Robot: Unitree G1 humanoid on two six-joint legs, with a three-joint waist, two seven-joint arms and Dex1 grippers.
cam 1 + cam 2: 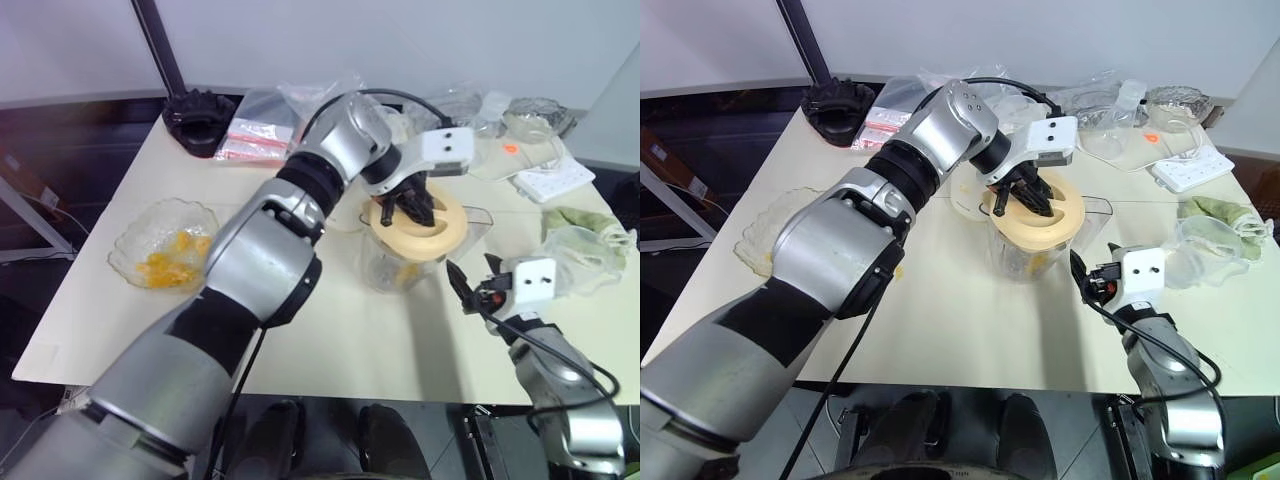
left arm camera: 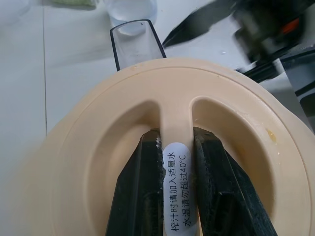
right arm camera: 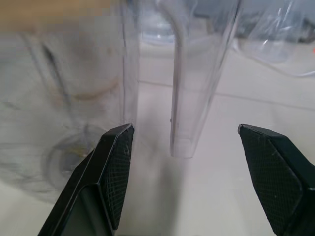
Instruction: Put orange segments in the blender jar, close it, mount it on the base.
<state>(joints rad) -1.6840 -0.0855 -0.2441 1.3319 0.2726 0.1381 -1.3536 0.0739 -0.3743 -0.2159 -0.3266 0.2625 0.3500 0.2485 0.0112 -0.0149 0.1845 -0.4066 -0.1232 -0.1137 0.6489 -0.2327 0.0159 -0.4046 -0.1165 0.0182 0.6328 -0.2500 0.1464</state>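
Bright, even light from overhead falls on the pale desk (image 1: 330,330), with soft shadows beneath the arms toward six o'clock, while the right claw (image 2: 236,19) smears into dark blur at one o'clock in the left wrist view and the blender jar (image 3: 74,98) looks hazy up close.

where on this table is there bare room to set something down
Bare: the near strip of the cream table, between the scalloped clear glass bowl and the right gripper. Crowded: the far edge with plastic bags, and around the clear blender jar.
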